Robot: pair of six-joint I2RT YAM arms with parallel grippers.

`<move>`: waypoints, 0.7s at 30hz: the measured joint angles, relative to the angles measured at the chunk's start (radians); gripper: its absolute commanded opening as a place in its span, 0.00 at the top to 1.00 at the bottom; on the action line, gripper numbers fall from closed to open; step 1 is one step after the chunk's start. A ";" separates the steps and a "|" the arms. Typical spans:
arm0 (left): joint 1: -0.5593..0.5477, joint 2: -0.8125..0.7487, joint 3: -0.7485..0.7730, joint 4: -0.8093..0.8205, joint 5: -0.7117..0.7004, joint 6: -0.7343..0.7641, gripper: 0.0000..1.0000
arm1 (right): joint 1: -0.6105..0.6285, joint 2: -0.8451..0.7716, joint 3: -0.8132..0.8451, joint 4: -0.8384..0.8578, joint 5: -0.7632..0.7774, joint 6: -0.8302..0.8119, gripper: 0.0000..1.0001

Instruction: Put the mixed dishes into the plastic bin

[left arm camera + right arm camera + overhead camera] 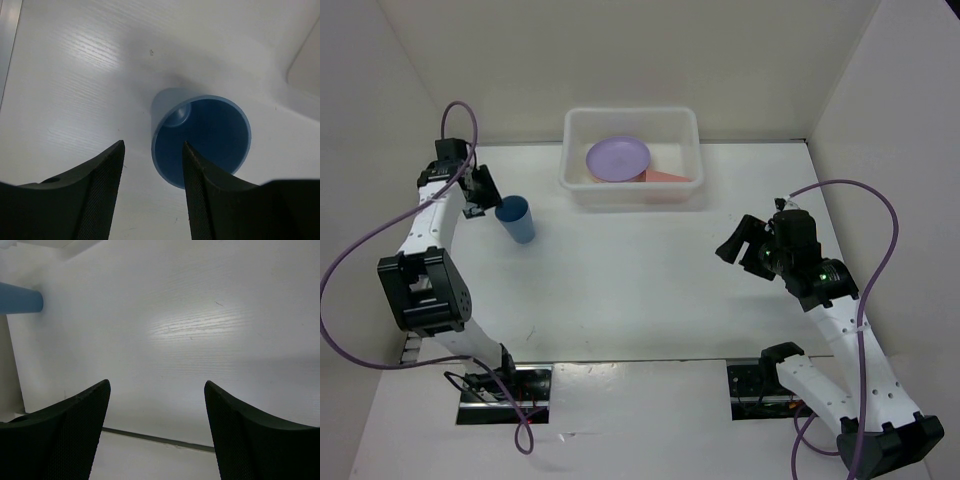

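Note:
A small blue cup [515, 219] stands on the white table at the left, its mouth facing the left wrist camera [202, 137]. My left gripper [486, 196] is right beside it and open [152, 143]. The cup's near rim lies between the fingers, the right finger crosses in front of the mouth, and a gap shows on the left. The translucent plastic bin [632, 113] at the back centre holds a purple plate [617, 157] lying over a pinkish-orange plate [667, 176]. My right gripper [741, 240] hovers open at the right with nothing in it [157, 390].
White enclosure walls close off the left, back and right. A corner of the bin [306, 65] shows at the right of the left wrist view. The cup [20, 298] shows far off in the right wrist view. Two arm base plates [505, 384] [760, 388] sit at the near edge.

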 measured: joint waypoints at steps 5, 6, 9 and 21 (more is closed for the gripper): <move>0.000 0.047 -0.021 0.026 0.000 -0.003 0.47 | 0.000 0.000 0.000 0.000 0.000 0.000 0.19; 0.000 0.057 -0.024 0.033 0.000 -0.003 0.49 | 0.000 0.000 0.000 0.000 0.000 0.000 0.19; 0.000 0.092 -0.035 0.045 0.000 -0.005 0.72 | 0.000 0.000 0.000 0.000 0.000 0.000 0.19; -0.104 0.054 0.158 -0.114 -0.031 0.003 1.00 | 0.000 0.006 0.000 0.001 0.003 0.000 0.19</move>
